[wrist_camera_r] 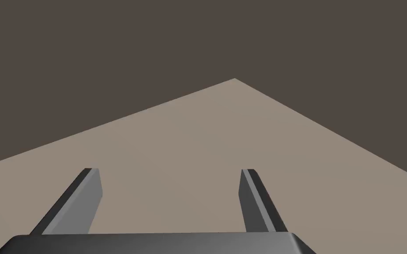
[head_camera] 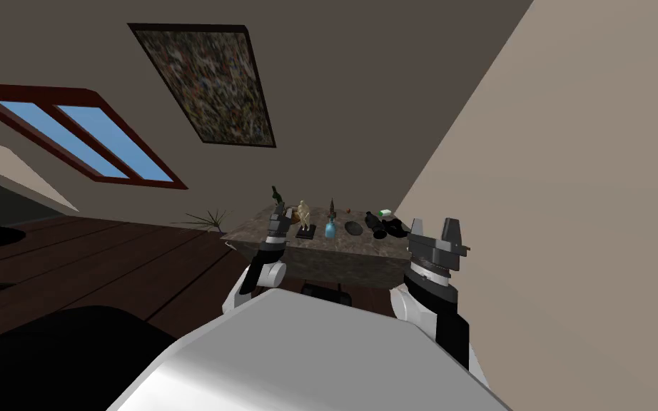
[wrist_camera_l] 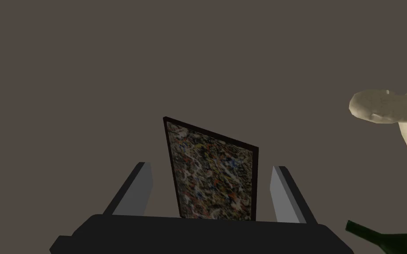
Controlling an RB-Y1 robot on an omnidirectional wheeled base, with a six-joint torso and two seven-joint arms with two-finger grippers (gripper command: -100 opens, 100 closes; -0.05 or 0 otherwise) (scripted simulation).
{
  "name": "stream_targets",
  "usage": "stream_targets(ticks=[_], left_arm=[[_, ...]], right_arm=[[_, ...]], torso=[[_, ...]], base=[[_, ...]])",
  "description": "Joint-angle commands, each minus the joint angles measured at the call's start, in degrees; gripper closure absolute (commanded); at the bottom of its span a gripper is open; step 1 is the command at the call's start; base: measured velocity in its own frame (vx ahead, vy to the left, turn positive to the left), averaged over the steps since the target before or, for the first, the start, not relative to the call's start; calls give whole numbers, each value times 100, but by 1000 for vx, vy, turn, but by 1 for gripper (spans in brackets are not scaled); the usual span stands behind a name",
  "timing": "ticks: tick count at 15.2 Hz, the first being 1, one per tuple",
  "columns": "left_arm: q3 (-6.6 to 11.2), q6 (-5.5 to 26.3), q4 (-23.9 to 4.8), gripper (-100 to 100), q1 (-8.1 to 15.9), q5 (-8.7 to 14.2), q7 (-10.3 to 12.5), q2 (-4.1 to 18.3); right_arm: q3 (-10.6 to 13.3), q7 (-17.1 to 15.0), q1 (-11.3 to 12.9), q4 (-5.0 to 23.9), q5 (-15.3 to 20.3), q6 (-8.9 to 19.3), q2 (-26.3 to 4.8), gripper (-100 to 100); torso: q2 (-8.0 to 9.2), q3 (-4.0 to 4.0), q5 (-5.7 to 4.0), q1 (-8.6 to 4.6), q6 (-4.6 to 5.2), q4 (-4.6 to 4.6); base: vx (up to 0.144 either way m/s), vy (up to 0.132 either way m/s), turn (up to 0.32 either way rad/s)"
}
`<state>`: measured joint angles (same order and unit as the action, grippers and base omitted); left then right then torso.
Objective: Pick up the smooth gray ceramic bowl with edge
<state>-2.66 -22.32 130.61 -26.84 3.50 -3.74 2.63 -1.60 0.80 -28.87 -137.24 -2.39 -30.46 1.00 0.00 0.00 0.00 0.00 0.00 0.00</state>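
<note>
Grey bowl (head_camera: 353, 228) sits mid-table (head_camera: 363, 251), well apart from both arms, with a blue bottle (head_camera: 330, 228) just to its left. Left end effector (wrist_camera_l: 211, 166) is raised at the table's left end beside a pale figurine (head_camera: 305, 212) and a green bottle (head_camera: 276, 193), fingers spread wide. Right end effector (wrist_camera_r: 169, 169) points up near the table's right end, also open.
</note>
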Motion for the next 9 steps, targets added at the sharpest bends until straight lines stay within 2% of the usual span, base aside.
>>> stream_targets(ticks=[1,2,3,7,8,9], left_arm=[[0,0,0,0,0,0,0,0],[0,0,0,0,0,0,0,0],[0,0,0,0,-1,0,0,0],[1,0,0,0,0,0,0,1],[1,0,0,0,0,0,0,1],[1,0,0,0,0,0,0,0]], right_arm=[[-5,13,-45,47,11,32,-206,-100],[-12,27,-87,97,23,64,-362,-100],[-12,27,-87,97,23,64,-370,-100],[-47,101,-270,353,91,227,-917,-100],[-47,101,-270,353,91,227,-954,-100],[-63,137,-345,473,127,300,-1137,-100]], torso=[[0,0,0,0,0,0],[0,0,-1,-4,1,0],[1,0,-2,-11,3,0],[5,3,-6,-24,2,1],[4,2,-6,-24,2,1],[3,2,-5,-23,1,0]], base=[[0,-11,-63],[2,-28,-122],[-1,-30,-81],[-8,-45,-98],[0,-40,-74],[1,-38,-99]])
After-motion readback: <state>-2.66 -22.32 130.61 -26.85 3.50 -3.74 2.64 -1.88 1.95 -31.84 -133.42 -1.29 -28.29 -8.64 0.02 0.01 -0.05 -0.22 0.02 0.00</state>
